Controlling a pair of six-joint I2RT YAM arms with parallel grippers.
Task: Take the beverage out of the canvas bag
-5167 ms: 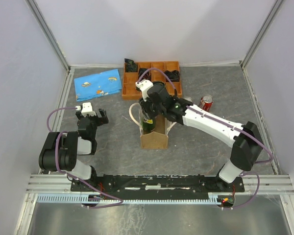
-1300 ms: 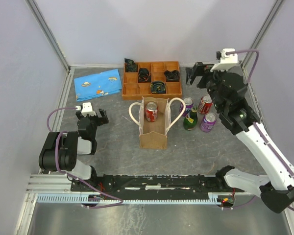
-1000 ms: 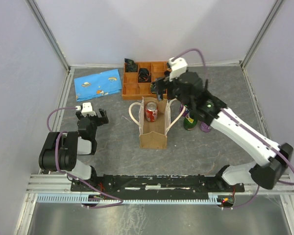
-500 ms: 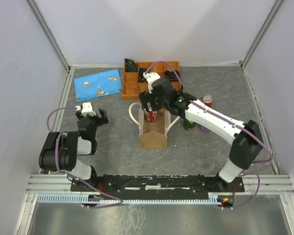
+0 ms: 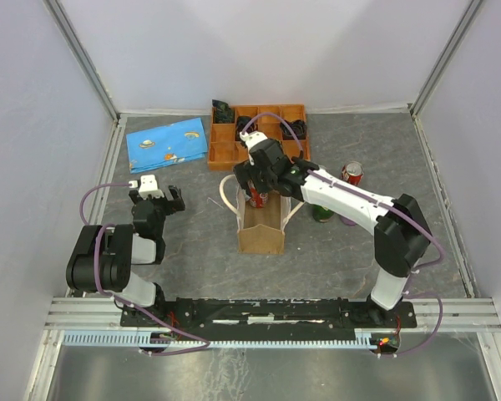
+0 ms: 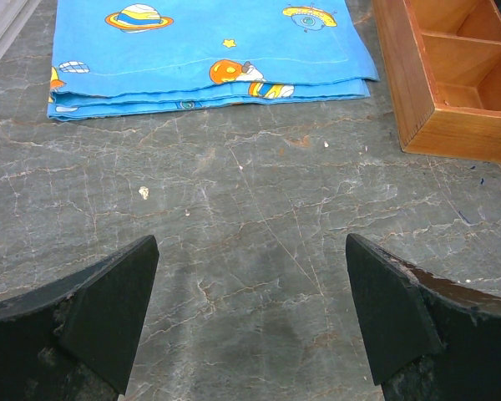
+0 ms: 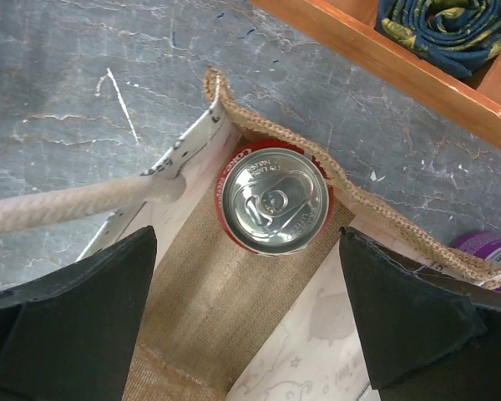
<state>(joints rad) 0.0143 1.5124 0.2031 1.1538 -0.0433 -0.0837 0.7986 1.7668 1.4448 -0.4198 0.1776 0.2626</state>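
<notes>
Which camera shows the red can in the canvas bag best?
Right wrist: it looks straight down on the red can, silver top and tab clear, at one end of the canvas bag. Top external shows only a red patch by the right gripper. Left wrist shows none of it.

We see a tan woven canvas bag [image 5: 261, 238] with cream rope handles [image 7: 67, 205] and a red can [image 7: 275, 200], silver-topped. Toward the far-left corner of the grey, white-veined desk [image 6: 259, 251], a blue cloth [image 6: 200, 42] carries orange planets and yellow stars. The tray [image 6: 451, 138] is orange-brown.
</notes>
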